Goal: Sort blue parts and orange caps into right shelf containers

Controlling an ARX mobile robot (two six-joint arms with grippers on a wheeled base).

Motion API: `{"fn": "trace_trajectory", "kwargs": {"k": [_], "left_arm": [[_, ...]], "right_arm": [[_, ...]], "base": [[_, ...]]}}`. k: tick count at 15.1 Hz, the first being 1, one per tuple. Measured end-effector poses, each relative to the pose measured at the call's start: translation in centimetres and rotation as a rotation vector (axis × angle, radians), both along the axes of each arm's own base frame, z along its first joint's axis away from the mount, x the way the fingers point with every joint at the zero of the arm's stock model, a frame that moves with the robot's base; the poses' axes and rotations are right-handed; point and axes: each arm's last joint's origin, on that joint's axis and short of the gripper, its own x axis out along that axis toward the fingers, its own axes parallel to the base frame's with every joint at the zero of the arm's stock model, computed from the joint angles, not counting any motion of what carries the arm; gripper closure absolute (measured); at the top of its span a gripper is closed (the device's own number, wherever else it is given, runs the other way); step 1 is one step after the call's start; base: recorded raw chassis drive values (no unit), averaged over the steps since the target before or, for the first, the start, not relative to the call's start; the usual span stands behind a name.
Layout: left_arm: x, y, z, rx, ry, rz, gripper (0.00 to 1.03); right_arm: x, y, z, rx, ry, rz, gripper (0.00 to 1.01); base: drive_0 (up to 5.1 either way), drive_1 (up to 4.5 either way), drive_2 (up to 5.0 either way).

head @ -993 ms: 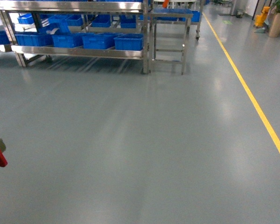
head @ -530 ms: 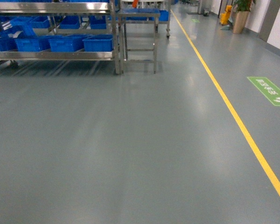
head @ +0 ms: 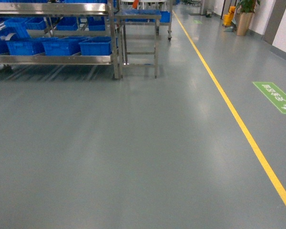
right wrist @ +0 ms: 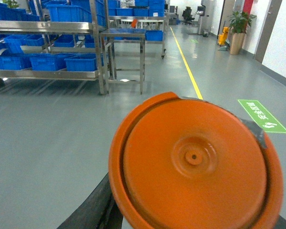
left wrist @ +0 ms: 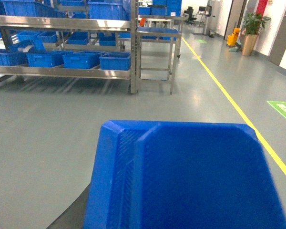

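A large blue part fills the lower half of the left wrist view. It rides on my left gripper, of which only one dark finger shows at its lower left. A round orange cap fills the right wrist view the same way, with a dark finger under its left edge. Neither gripper appears in the head view. The bright-blue containers stand in a row on a steel shelf rack far off at the upper left. They also appear as crates and crates in the wrist views.
A small steel table stands right of the rack. A yellow floor line runs along the right, with a green floor sign beyond it. A potted plant and a yellow bucket sit at the far right. Grey floor lies between me and the rack.
The head view has swung right: the rack slid toward the left edge, the green floor sign came into view, and a red thing at the left edge left the view.
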Motion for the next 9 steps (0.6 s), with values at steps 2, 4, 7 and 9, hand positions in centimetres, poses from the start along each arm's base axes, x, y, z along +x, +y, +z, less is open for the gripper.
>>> {"fn": "trace_trajectory", "kwargs": {"k": [2,4,7,9], "left_arm": [[0.00,0.00,0.06,0.000,-0.006,-0.001,0.60],[0.00,0.00,0.01,0.000,-0.002,0.000,0.60],[0.00,0.00,-0.02,0.000,0.002,0.000,0.60],[0.00,0.00,0.01,0.000,-0.001,0.000,0.60]], "right_arm": [[0.00,0.00,-0.02,0.000,0.002,0.000,0.57],[0.00,0.00,0.00,0.000,0.000,0.000,0.57],[0.00,0.00,-0.02,0.000,0.002,0.000,0.57],[0.00,0.00,-0.03,0.000,0.003,0.000,0.57]], "base": [[-0.1,4.22,-4.4],[0.0,4.27,-4.3],[-0.1,4.21,-4.4],[-0.1,4.22,-4.4]]}}
